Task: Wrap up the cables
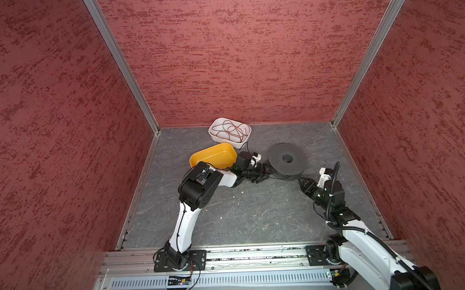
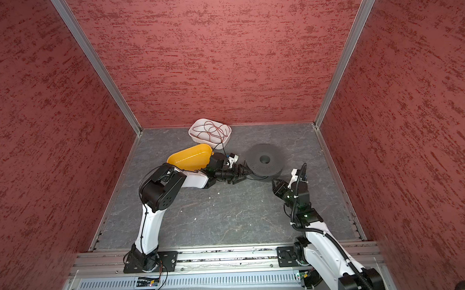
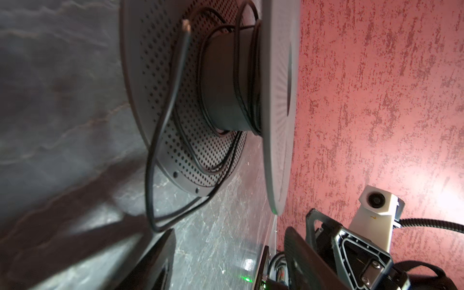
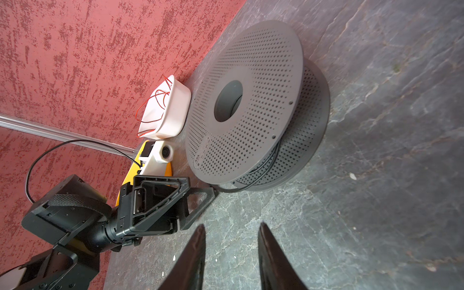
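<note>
The thin black cable [image 3: 150,175] is wound loosely round the hub of a dark grey perforated spool [image 1: 287,159] [image 2: 264,160] lying flat on the table. One slack loop of cable [image 4: 233,190] hangs out over the spool's lower flange onto the table, and its bare-tipped free end [image 3: 186,25] rests against the flange. My left gripper [image 1: 266,173] [image 3: 227,238] is open at the spool's left edge. The loop lies just past one fingertip, and nothing is between the jaws. My right gripper [image 1: 303,181] [image 4: 231,226] is open and empty, a short way off the spool's near right side.
A white tub [image 1: 230,132] holding tangled red wire stands at the back wall. A yellow tub [image 1: 213,157] sits just behind my left forearm. Red walls close in three sides. The table is grey stone-patterned.
</note>
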Controlling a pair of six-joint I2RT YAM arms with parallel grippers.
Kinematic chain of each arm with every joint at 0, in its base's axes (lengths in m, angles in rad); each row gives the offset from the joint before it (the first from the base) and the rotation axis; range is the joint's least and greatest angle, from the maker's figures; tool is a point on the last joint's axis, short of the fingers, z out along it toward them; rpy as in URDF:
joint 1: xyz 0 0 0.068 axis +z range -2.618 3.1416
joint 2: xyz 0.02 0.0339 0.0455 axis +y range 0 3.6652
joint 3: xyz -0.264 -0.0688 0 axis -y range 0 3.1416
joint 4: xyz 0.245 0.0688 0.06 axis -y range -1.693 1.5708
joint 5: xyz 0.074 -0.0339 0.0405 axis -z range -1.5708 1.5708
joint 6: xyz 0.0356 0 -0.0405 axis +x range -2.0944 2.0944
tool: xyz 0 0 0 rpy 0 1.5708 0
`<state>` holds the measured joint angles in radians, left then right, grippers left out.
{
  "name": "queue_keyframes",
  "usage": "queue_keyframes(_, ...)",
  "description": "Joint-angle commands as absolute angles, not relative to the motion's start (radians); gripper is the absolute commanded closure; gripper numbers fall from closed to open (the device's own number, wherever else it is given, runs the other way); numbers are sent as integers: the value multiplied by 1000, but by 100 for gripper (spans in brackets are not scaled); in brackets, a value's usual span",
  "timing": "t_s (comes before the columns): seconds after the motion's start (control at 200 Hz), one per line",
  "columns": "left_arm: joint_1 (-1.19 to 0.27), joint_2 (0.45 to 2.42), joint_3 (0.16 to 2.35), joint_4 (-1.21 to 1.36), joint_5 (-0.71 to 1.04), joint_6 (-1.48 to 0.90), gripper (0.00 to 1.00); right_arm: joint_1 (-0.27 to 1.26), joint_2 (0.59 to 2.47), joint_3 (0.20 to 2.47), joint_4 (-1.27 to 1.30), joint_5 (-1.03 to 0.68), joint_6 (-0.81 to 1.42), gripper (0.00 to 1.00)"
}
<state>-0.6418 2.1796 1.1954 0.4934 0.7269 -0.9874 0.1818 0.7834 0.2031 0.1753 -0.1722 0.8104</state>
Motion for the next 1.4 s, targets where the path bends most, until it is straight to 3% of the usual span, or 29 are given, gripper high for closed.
queue_keyframes(0.0,-631,2117,1208,502,767,-923,24,187,775,222,211,-193,789,59)
queue_keyframes(0.215,-625,2059,1198,439,775,-863,15,187,778,230,228,-213,772,53)
queue_keyframes(0.486,-579,1967,1147,355,774,-817,10,186,790,260,201,-227,725,48)
queue_keyframes(0.551,-565,1918,1141,266,762,-765,7,186,787,284,173,-209,689,41)
queue_keyframes(0.581,-560,1890,1143,224,750,-736,0,187,789,303,156,-196,669,39)
queue_keyframes(0.651,-553,1816,1155,71,692,-658,0,186,807,344,132,-171,625,34)
queue_keyframes(0.756,-549,1700,1192,-169,534,-522,1,187,846,411,115,-103,551,14)
queue_keyframes(0.777,-549,1676,1196,-196,496,-495,1,187,856,424,108,-80,537,3)
queue_keyframes(0.792,-547,1658,1198,-218,469,-479,1,186,865,435,105,-64,526,2)
queue_keyframes(0.947,-516,1471,1164,-310,201,-339,1,186,949,532,64,141,415,1)
queue_keyframes(1.112,-426,1280,1006,-195,-34,-157,1,184,1038,502,230,339,261,1)
queue_keyframes(1.257,-236,1175,802,-14,-39,-122,0,181,1071,387,499,408,135,1)
queue_keyframes(1.398,-72,1155,639,114,-9,-87,0,155,1077,357,543,416,103,1)
